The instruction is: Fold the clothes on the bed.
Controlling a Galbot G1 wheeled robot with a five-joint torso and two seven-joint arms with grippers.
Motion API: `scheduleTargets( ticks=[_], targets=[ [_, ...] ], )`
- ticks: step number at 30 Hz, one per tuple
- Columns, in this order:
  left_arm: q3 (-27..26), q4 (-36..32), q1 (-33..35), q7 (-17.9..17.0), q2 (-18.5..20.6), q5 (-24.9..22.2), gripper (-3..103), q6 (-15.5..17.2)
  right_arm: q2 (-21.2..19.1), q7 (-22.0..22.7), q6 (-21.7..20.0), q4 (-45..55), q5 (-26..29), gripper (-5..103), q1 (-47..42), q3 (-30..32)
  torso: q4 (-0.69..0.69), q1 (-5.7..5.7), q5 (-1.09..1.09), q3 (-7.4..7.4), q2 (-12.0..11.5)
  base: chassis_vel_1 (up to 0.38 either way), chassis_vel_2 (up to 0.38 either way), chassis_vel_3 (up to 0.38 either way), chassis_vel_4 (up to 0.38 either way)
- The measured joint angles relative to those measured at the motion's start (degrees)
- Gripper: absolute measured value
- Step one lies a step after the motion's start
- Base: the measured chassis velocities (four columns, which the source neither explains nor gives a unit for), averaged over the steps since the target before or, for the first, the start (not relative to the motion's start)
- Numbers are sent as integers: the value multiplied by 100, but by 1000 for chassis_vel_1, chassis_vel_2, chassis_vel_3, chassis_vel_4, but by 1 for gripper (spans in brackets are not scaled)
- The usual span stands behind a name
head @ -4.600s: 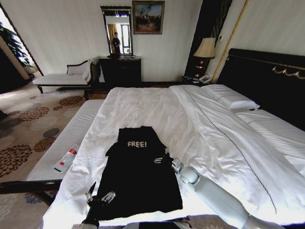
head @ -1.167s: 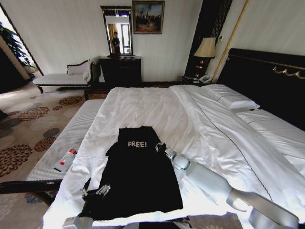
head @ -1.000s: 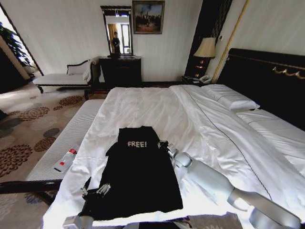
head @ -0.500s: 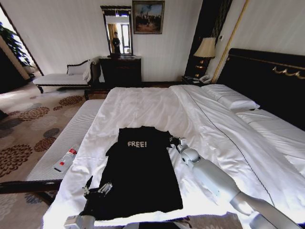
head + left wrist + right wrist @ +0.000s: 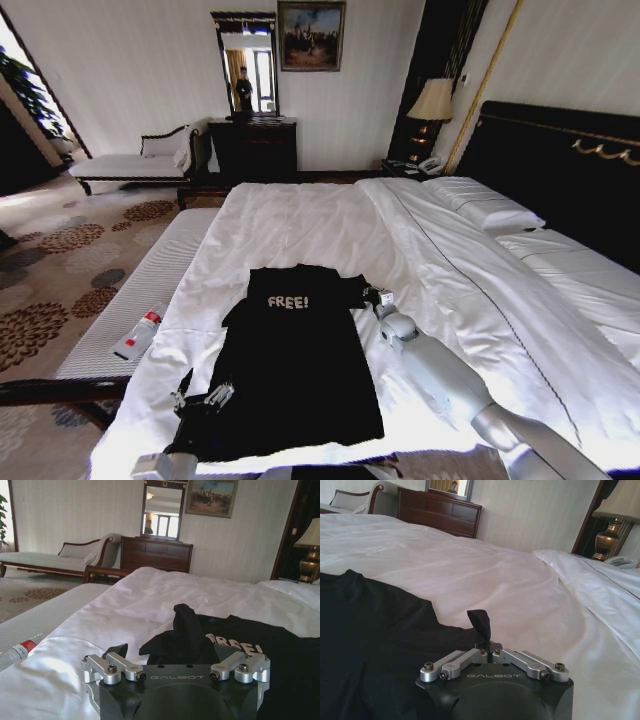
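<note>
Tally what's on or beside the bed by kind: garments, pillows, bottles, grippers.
Black T-shirt: 1
White pillows: 2, as far as I can tell
Bottle on the bench: 1
Grippers: 2, left gripper and right gripper
Total: 6

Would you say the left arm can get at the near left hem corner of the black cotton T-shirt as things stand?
Probably yes: the left gripper is already at that corner of the black cotton T-shirt, open, with nothing between them.

Black shirt on white bedding

White "FREE!" lettering; dark headboard with gold trim; beige carpet patterned with brown flowers.
</note>
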Motion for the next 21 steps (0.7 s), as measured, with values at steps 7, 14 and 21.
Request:
scheduleTargets(
  ticks=[7, 14, 21],
  targets=[
    [43, 82, -122, -32, 83, 147, 99, 81, -74, 2, -207, 220, 78, 7, -223, 70, -1, 1, 0, 0, 0, 0, 0, 0, 0],
    [36, 411, -735, -119, 599, 140, 99, 456, -207, 19, -234, 514, -193, 33, -673, 358, 0, 0, -1, 0, 0, 0, 0, 0, 0],
    [325, 982, -1701, -251, 1206, -139, 99, 772, -411, 75, -114, 893, -467, 61, -1360, 832, -2, 0, 1, 0, 0, 0, 0, 0, 0]
  ],
)
